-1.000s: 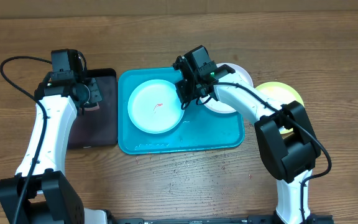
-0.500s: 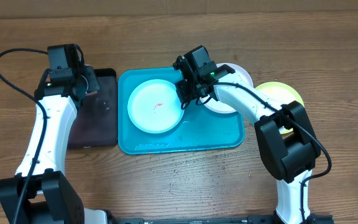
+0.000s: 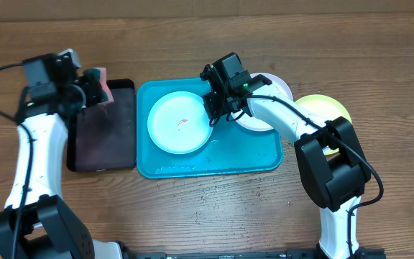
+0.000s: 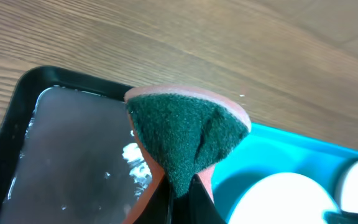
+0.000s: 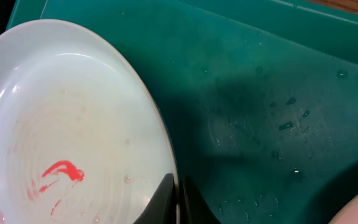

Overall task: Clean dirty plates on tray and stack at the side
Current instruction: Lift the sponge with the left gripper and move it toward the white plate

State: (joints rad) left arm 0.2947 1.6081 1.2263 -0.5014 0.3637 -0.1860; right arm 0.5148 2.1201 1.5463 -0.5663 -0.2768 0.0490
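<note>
A light cyan plate [image 3: 180, 124] with a red smear lies on the left half of the turquoise tray [image 3: 207, 169]. My right gripper [image 3: 213, 115] is shut on that plate's right rim; the right wrist view shows the fingers [image 5: 176, 186] pinching the edge of the plate [image 5: 67, 137]. A white plate [image 3: 273, 97] sits at the tray's right rim, partly under the right arm. A yellow-green plate [image 3: 325, 109] lies on the table to its right. My left gripper [image 3: 92, 90] is shut on a green-and-pink sponge [image 4: 185, 130] above the black tray's far end.
A narrow black tray [image 3: 106, 129] with a film of water [image 4: 73, 149] lies left of the turquoise tray. Water drops dot the turquoise tray floor [image 5: 260, 93]. Bare wooden table surrounds everything.
My left arm has lifted the sponge off the black tray and moved it toward the tray's far end. The right arm and the plates have not moved.
</note>
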